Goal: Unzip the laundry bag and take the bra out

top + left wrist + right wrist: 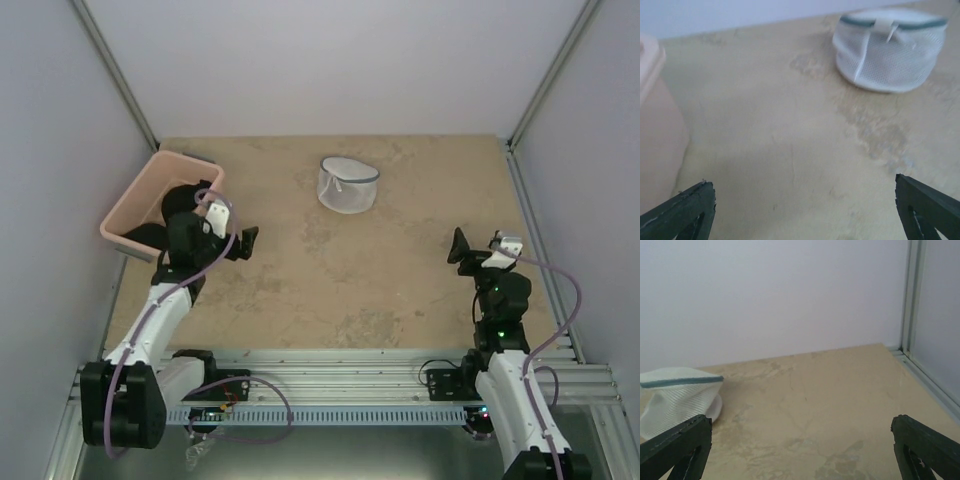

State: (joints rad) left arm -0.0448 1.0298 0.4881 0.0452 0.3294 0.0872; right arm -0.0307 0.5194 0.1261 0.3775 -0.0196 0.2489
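The laundry bag (348, 184) is a small round white mesh drum with a dark zipper rim, standing at the back middle of the table. It also shows in the left wrist view (889, 48) at upper right and in the right wrist view (677, 399) at far left. The bra is likely the dark clothing in the pink bin. My left gripper (245, 241) hovers open beside the pink bin, well short of the bag, with nothing between its fingers (682, 210). My right gripper (458, 247) is open at the right side, far from the bag, fingers (925, 450) spread wide over bare table.
A pink rectangular bin (160, 200) with dark clothing inside sits at the back left, close to the left arm. Its wall (655, 125) fills the left edge of the left wrist view. White walls and metal frame posts (910, 295) enclose the table.
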